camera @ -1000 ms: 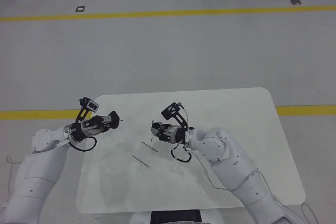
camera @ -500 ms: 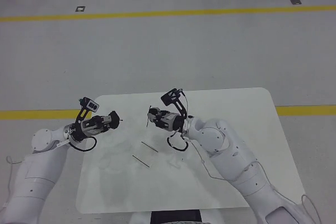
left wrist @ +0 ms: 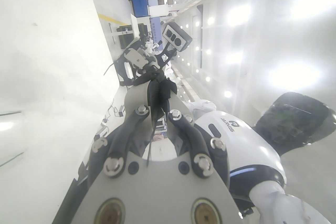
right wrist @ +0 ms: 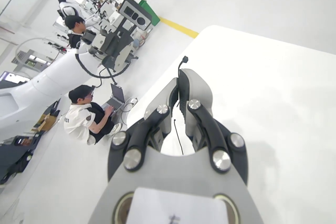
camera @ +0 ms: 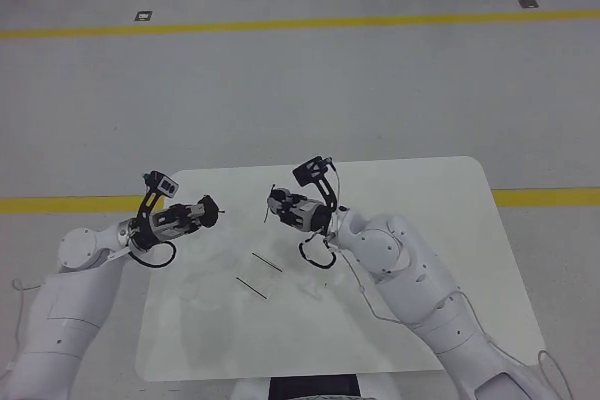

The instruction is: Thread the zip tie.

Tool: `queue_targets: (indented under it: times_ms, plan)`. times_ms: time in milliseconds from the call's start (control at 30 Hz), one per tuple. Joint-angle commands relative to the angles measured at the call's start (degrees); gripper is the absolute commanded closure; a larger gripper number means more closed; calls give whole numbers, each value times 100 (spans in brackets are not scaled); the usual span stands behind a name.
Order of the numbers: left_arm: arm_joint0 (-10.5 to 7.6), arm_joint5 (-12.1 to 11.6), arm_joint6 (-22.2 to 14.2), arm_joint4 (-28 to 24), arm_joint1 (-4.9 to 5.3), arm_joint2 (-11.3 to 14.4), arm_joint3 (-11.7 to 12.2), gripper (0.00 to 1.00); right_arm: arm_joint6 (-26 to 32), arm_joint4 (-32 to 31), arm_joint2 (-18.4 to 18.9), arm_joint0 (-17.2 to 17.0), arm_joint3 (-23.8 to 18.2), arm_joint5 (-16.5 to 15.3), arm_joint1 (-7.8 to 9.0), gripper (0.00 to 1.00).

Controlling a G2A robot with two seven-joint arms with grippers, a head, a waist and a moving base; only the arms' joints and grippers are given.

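Since the earlier frames the right gripper has risen a little from a spot already well above the table and gone to the far side and a little to the left. The left gripper has shifted only slightly, mainly to the right.

Now the right gripper hangs above the far left part of the table. Its fingers are pressed together on a thin black zip tie. The square head of the zip tie stands out just past the fingertips, and the tail runs back between the fingers toward the palm. From the top, the zip tie is a short dark line at the tip of this gripper.

The left gripper is near the left edge of the table, well apart from the right one, and the two tips point toward each other. Its fingers are also closed tight, on a thin black strip that runs from the tips back toward the palm. I cannot tell for sure that it is another tie.

Two loose ties lie flat on the table, on the near side of both grippers, almost parallel and not touching.
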Motion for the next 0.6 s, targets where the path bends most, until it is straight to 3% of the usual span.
queue_targets:
  times_ms: [0,100,333,567]
  plan:
    - [18,0,75,221,-45,-70,-57,100,-127,-55,11,-21,-83,159,-2,100]
    - [21,0,256,636,-130,-215,-60,100,-328,-128,33,-36,-198,361,-6,100]
    - [63,0,498,1346,-373,-428,-78,100,-423,-72,-100,164,-175,476,-53,100]
    - [78,0,537,1539,-628,-689,-44,100,-501,128,-322,424,70,256,-126,100]
